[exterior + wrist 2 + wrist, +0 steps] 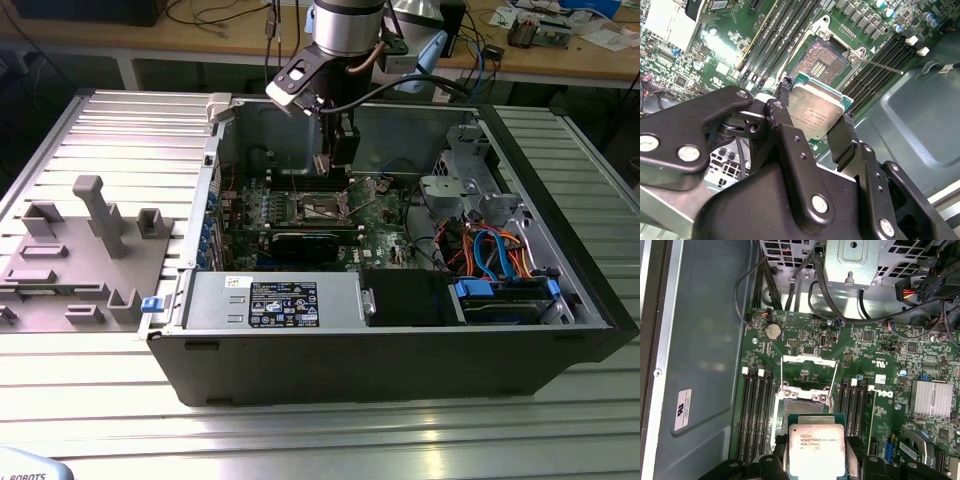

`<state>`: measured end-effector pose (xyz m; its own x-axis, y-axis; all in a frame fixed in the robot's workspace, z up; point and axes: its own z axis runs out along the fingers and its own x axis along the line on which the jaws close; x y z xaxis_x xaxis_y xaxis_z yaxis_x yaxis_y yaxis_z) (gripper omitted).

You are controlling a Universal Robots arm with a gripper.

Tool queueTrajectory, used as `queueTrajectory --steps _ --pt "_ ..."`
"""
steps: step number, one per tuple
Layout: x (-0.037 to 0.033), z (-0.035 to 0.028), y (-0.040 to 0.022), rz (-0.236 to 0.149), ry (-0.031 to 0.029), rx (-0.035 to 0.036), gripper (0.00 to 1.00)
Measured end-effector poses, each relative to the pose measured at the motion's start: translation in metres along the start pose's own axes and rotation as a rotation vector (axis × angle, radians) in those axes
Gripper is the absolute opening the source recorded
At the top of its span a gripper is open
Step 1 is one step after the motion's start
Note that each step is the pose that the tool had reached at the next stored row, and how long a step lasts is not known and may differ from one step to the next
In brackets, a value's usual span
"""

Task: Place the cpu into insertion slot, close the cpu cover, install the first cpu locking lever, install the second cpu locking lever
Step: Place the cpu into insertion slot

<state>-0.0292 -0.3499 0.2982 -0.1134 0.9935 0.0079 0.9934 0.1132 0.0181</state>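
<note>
Both wrist views show the pincer (pixel 816 106) clamping the cpu (pixel 814 112); the first adds the open cpu cover (pixel 810 358).

A computer case (pixel 400 370) lies open on the table (pixel 300 440), with a fixture block (pixel 80 260) beside it on the exterior view's left. Inside the case, the end effector (pixel 340 168) hangs over the motherboard (pixel 880 355). The cpu (pixel 816 447) is gripped between its fingers (pixel 842 135), above the board and just beside the insertion slot (pixel 802 407), not in it. The cpu cover (pixel 809 359) stands open on the slot's far side from the cpu. Memory slots (pixel 756 415) flank the slot on both sides.
</note>
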Motion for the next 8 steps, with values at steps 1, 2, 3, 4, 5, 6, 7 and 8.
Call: queueTrajectory --steps 1,2,3,4,5,6,7,8 --pt "0.0 0.0 0.0 0.001 -0.0001 0.0 0.54" --pt "0.0 0.0 0.0 0.002 0.0 0.0 0.54" --pt "0.0 0.0 0.0 0.004 -0.0001 -0.0001 0.54" --pt "0.0 0.0 0.0 0.007 -0.0002 -0.0001 0.54" --pt "0.0 0.0 0.0 0.009 -0.0002 -0.0001 0.54" --pt "0.0 0.0 0.0 0.011 -0.0002 -0.0001 0.54" --pt "0.0 0.0 0.0 0.012 -0.0002 -0.0001 0.54" --pt "0.0 0.0 0.0 0.014 -0.0003 -0.0001 0.54"
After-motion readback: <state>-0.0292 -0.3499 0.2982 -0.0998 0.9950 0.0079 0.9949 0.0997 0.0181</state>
